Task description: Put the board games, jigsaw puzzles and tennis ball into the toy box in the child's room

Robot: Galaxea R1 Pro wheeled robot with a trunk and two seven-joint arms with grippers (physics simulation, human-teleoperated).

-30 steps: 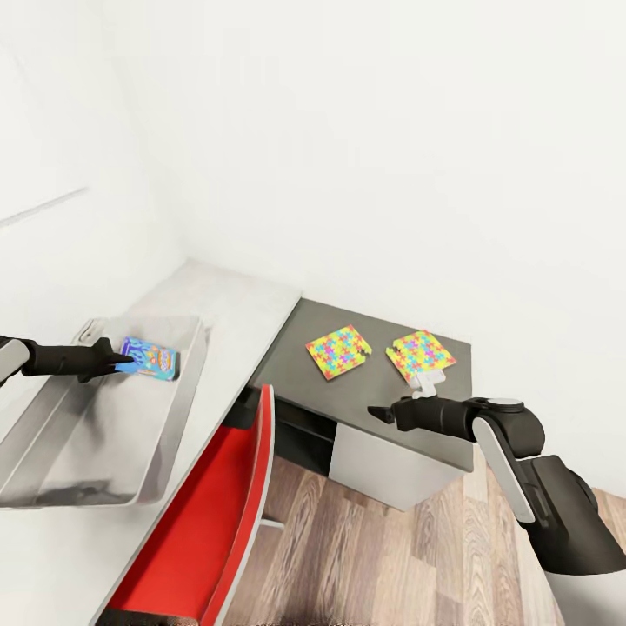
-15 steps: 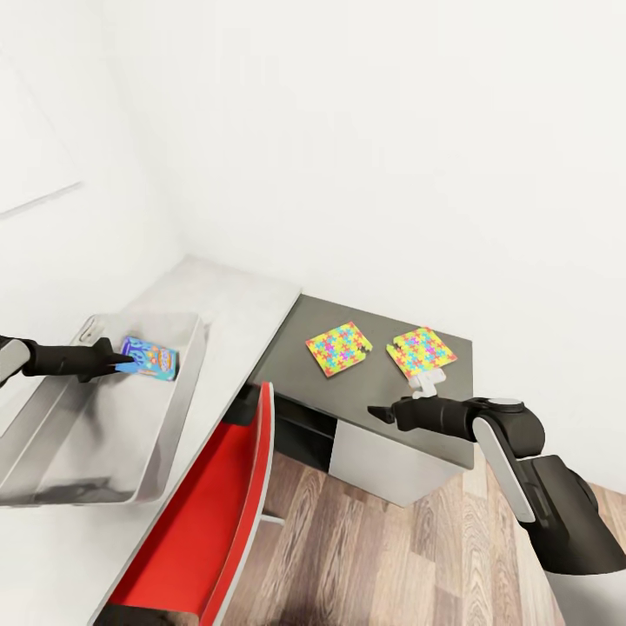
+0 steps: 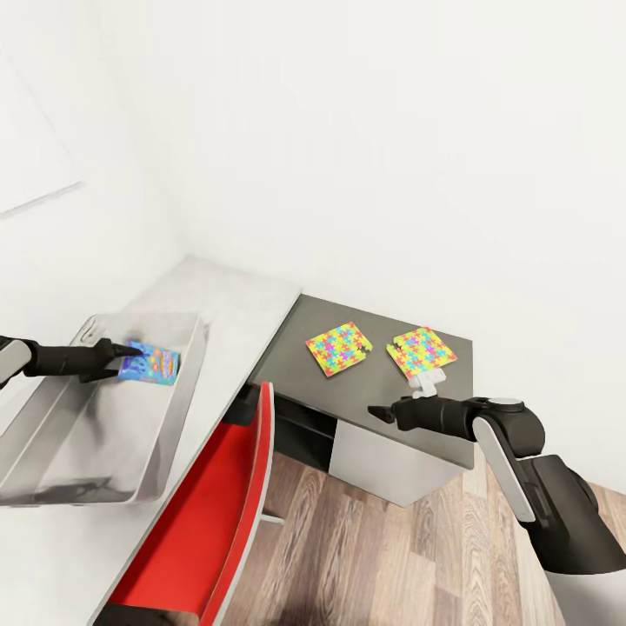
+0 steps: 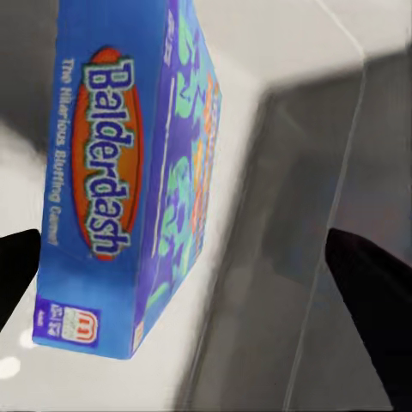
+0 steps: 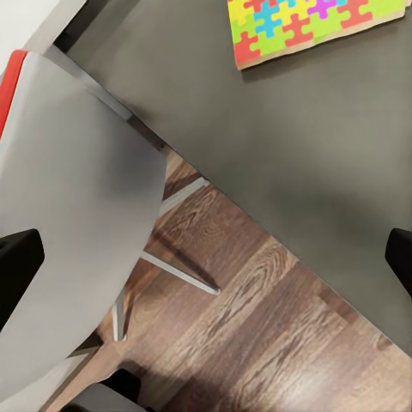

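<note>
The small blue board game [image 3: 154, 364], printed "Balderdash" [image 4: 120, 172], lies tilted inside the light grey toy box [image 3: 87, 435] on the pale end of the table [image 3: 235, 304]. My left gripper [image 3: 124, 356] hovers just beside it, open; in the left wrist view the right fingertip stands clear of the box, the left one right at its edge. Two jigsaw puzzles [image 3: 339, 350] [image 3: 420, 354] lie side by side on the table's dark top [image 3: 313, 391]. My right gripper [image 3: 376, 413] hangs open at that top's front edge, short of the puzzles; one puzzle corner [image 5: 300, 26] shows in the right wrist view.
A red chair [image 3: 209, 513] with a grey back [image 5: 69, 215] stands tucked under the pale desk, between my two arms. Wooden floor [image 3: 391, 548] lies below my right arm. White walls close the corner behind the table.
The blue board game has slipped a little down and away from the left gripper's fingers and looks blurred. The right arm has not moved.
</note>
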